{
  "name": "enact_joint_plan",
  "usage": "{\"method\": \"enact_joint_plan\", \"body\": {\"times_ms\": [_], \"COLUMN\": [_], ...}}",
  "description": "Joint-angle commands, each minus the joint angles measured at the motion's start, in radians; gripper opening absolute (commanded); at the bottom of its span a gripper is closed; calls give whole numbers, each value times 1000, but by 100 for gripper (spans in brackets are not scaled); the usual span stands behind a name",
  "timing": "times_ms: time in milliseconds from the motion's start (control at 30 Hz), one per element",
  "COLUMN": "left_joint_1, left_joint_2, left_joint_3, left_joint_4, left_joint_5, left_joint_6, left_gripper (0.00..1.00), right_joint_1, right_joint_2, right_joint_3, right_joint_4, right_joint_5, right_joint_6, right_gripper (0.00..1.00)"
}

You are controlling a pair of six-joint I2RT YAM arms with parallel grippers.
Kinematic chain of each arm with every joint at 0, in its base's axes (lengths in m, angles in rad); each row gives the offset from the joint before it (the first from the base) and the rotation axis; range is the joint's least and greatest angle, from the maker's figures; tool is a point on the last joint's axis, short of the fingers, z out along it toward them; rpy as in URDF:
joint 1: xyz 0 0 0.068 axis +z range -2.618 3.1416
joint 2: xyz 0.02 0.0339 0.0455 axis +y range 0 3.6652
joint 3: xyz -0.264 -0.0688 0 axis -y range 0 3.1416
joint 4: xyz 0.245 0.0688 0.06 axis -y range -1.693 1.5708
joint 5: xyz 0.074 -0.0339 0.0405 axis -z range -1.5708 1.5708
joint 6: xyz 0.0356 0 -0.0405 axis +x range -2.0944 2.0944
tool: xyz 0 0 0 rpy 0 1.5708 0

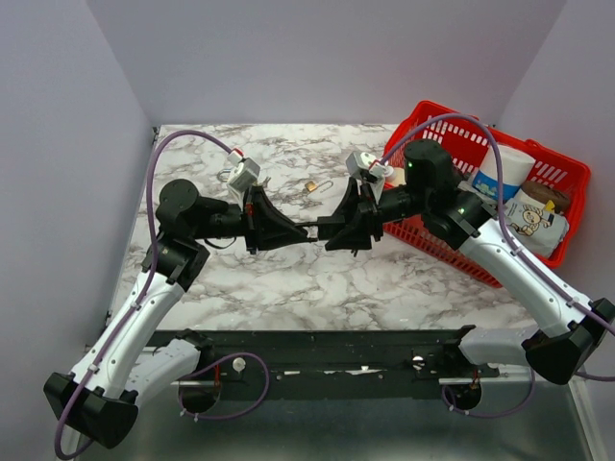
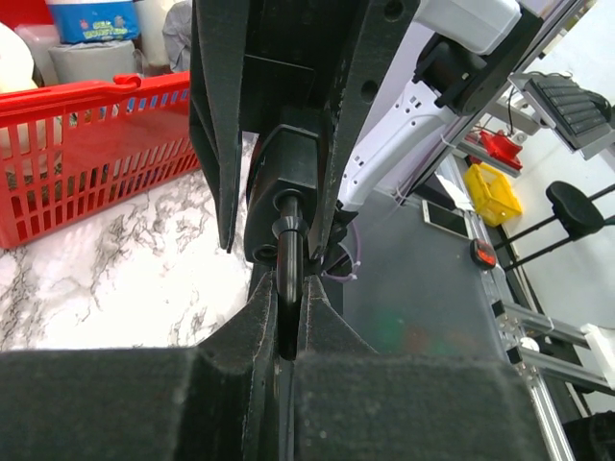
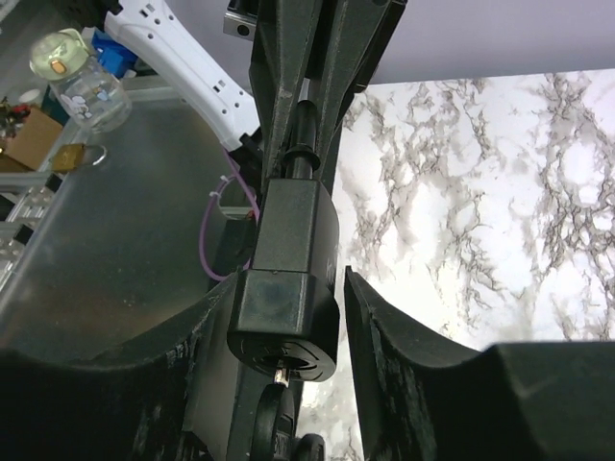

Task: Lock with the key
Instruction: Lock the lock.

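Padlock (image 3: 288,230), black and boxy, is held in the air above the marble worktop (image 1: 240,288), just beside the red basket (image 1: 434,242), between two robot arms. The left hand (image 2: 285,307) is clenched on its shackle (image 2: 286,254). The right hand (image 3: 290,280) brackets the lock body with fingers parted, a gap showing on one side, and a key (image 3: 272,418) sits in the keyhole.
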Motion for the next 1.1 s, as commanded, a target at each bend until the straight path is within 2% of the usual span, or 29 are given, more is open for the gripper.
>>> {"method": "enact_joint_plan", "body": {"times_ms": [0,33,100,133,167,367,467,500,567,667,700,833,900,1067], "left_joint_1": [4,4,4,4,4,4,2,2,2,2,4,11,14,14], "left_joint_2": [-10,-8,-3,-2,-2,-20,-23,-23,-23,-20,-16,9,4,-7], "left_joint_3": [4,4,4,7,10,40,41,39,39,47,53,115,122,145], "left_joint_4": [141,141,126,112,97,-67,-80,-74,-74,-95,-144,-304,-339,-406], "left_joint_5": [7,4,0,-5,-22,-83,-94,-102,-103,-103,-103,-63,-45,-48], "left_joint_6": [-58,-56,-49,-26,-3,210,235,234,227,214,215,278,292,361], "left_gripper": [0,0,0,0,0,0,1,8,10,22,28,39,44,47], "right_joint_1": [1,1,3,1,1,1,1,1,1,1,1,0,0,0], "right_joint_2": [9,9,9,10,10,30,38,39,38,43,41,33,30,26], "right_joint_3": [-5,-7,-2,2,4,16,16,16,15,19,18,8,7,8], "right_joint_4": [46,47,47,46,47,56,64,66,79,87,87,86,86,87], "right_joint_5": [-52,-55,-60,-61,-69,-109,-112,-110,-100,-92,-86,-53,-53,-46], "right_joint_6": [7,8,14,17,27,128,181,183,194,202,199,180,172,165], "right_gripper": [47,38,27,12,2,1,1,1,1,1,1,1,1,1]}}
